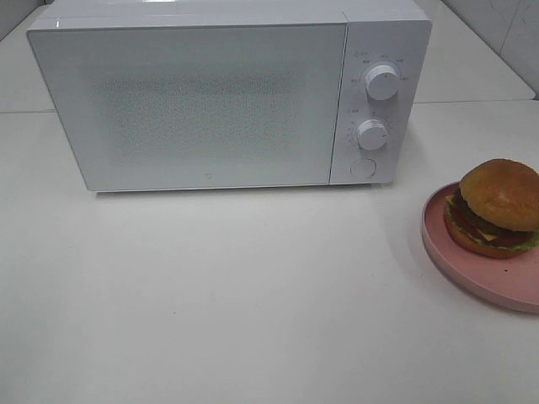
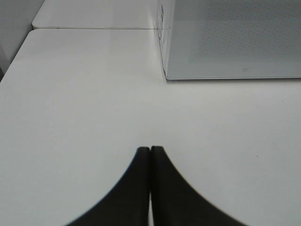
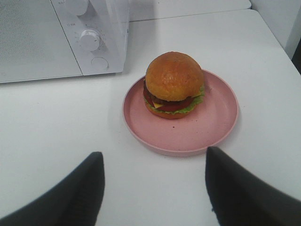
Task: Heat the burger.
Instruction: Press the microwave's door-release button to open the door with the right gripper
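The burger [image 1: 495,207] [image 3: 173,84], with a golden bun, dark patty, tomato, cheese and lettuce, sits on a pink round plate [image 1: 472,261] [image 3: 197,132] at the table's right edge. A white microwave [image 1: 219,93] [image 3: 56,37] stands at the back with its door closed. My right gripper [image 3: 154,162] is partly open, hovering short of the plate, fingers spread much narrower than the plate. My left gripper [image 2: 150,149] is shut with nothing between its fingers, over bare table in front of the microwave's [image 2: 235,42] left corner. Neither gripper shows in the exterior high view.
The microwave has two round knobs [image 1: 381,82] [image 1: 371,134] and a round button [image 1: 363,168] on its right panel. A white table [image 1: 236,295] runs under everything, and a seam [image 1: 472,103] splits it from a rear surface. A tiled wall [image 1: 505,34] rises at back right.
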